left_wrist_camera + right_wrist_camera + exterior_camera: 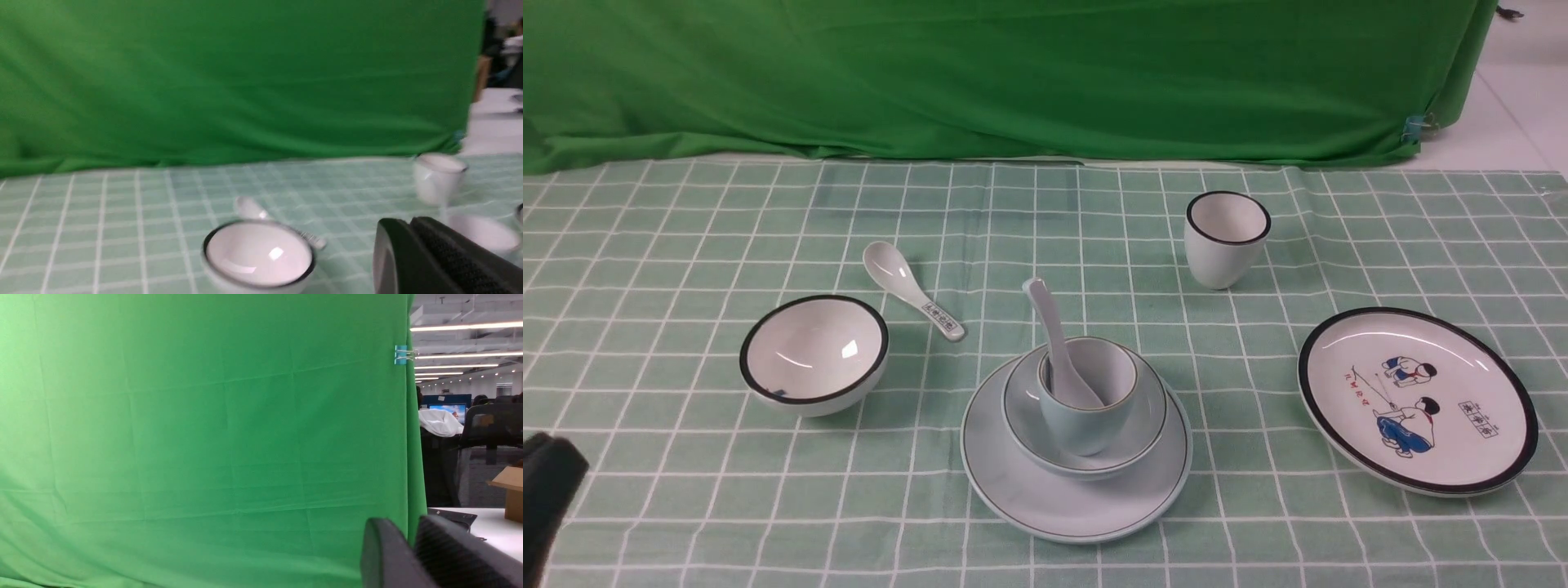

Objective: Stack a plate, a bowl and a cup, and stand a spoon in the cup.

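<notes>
- The plate lies on the checked tabletop, near the front.
- Cartoon plate, right: small red and boxed characters, unreadable.
- The bowl sits in the plate, the cup in it.
- The spoon leans in the cup.
- Marked spoon: handle print illegible.
- Left pincer shut, empty; right pincer slightly parted, empty.

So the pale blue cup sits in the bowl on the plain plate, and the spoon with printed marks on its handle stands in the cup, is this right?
Not quite. In the front view the spoon standing in the cup is plain; the printed-handle spoon lies on the tablecloth. The cup does sit in the bowl on the plate.
</notes>
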Available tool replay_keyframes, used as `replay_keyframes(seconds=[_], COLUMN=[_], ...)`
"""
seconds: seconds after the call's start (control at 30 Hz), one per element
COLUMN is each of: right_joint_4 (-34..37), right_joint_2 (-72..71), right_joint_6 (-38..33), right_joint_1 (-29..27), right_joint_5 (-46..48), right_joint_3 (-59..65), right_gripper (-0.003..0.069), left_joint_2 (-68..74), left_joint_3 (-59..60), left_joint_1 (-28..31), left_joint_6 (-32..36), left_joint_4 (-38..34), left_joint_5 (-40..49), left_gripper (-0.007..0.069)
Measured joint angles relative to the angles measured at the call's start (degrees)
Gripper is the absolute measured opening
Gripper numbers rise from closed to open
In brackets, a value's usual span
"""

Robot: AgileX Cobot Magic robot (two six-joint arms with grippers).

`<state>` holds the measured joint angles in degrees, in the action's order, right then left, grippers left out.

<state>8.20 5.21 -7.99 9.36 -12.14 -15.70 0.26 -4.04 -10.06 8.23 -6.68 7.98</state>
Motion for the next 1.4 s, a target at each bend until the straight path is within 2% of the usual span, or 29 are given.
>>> replay_keyframes(seconds=[0.1,0.2,0.5,1.2,1.4], right_joint_4=[0.00,0.00,0.18,0.39,0.39], right_joint_2=[0.00,0.00,0.00,0.00,0.00], right_joint_6=[0.07,0.03,0.03,-0.08,-4.63], right_joint_1=[0.00,0.00,0.00,0.00,0.00], right_joint_5=[0.08,0.08,0.49,1.08,2.93], right_joint_3=[0.00,0.00,0.04,0.11,0.17], right_gripper=[0.0172,0.0182,0.0212,0.0223,0.0230], left_joint_2=[-0.18,-0.18,-0.18,-0.18,-0.18], left_joint_3=[4.29,4.40,4.40,4.40,4.40], left_joint_1=[5.17,7.23,7.39,7.39,7.39], left_joint_6=[0.56,0.82,0.82,0.99,0.99], left_joint_4=[-0.50,-0.88,-1.14,-1.18,-0.94], left_joint_5=[0.74,3.53,4.73,4.73,4.73], left_gripper=[0.0013,0.0013,0.0013,0.0017,0.0017])
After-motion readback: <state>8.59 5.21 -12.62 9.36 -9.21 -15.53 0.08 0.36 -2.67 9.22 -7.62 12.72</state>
